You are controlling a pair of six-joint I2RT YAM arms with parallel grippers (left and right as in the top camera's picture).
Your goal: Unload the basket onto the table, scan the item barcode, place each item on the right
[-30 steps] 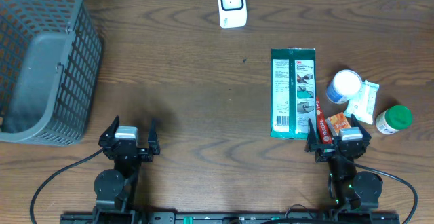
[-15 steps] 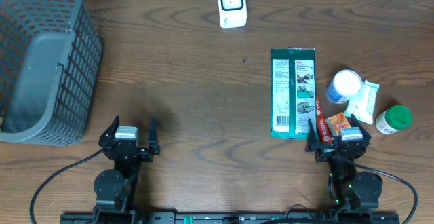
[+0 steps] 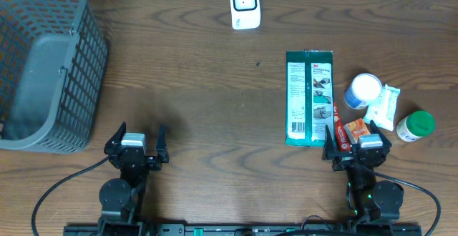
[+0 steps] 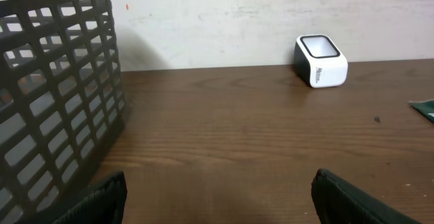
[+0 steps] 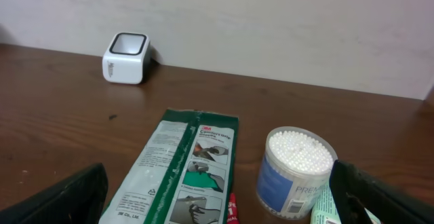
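Bench of dark wood fills the overhead view, and the largest thing on it is the grey basket at ten o'clock, well apart from everything else. Next in size is the green packet, lying flat at three o'clock with its long side running toward twelve. It is likely the item to scan, though the task does not say which. The white scanner stands at twelve o'clock by the far edge, well apart from the packet. Smaller goods crowd beside the packet toward four o'clock: a cotton-swab tub, a green-capped bottle, a white sachet, a small orange pack and a red tube touching the packet's near corner. At seven o'clock the left jaws and at five o'clock the right jaws both stand spread wide, holding nothing. The risk lies in the pick — the packet is thin and flat, so jaws coming down may scrape the bench or shove it away rather than pinch it, and a wide approach could knock the tub or drag the tube along. Presented with its barcode turned away from the scanner's window, it would not read.
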